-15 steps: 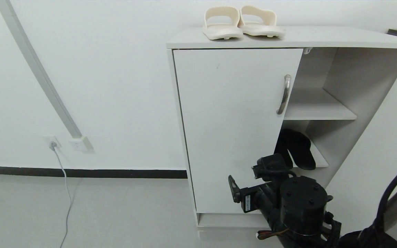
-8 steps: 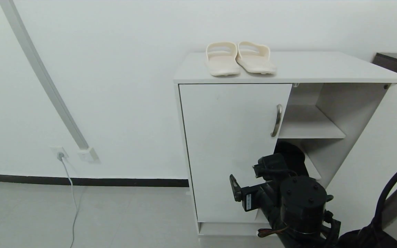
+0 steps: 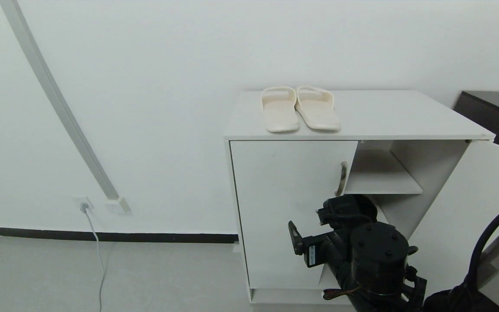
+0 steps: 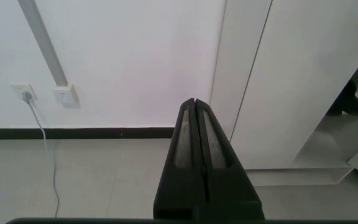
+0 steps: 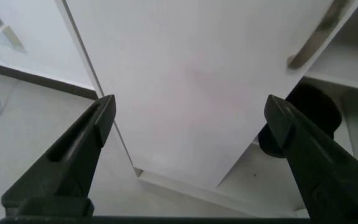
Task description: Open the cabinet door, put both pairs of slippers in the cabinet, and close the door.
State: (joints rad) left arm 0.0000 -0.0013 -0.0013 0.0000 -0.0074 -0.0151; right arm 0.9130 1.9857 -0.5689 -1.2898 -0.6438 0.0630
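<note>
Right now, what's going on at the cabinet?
Nothing is held. The cabinet has its right door open and its left door shut. Black slippers lie on a lower shelf inside; beige slippers sit on top. The right gripper is open, facing the left door; the left gripper is shut, empty.

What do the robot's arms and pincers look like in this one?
All matte black. The left pincer has two long flat fingers tapering to a tip; the right pincer has matching wedge-shaped fingers. The arm in the head view has a round capped joint with screw holes, a small white label and coloured wires beneath.
</note>
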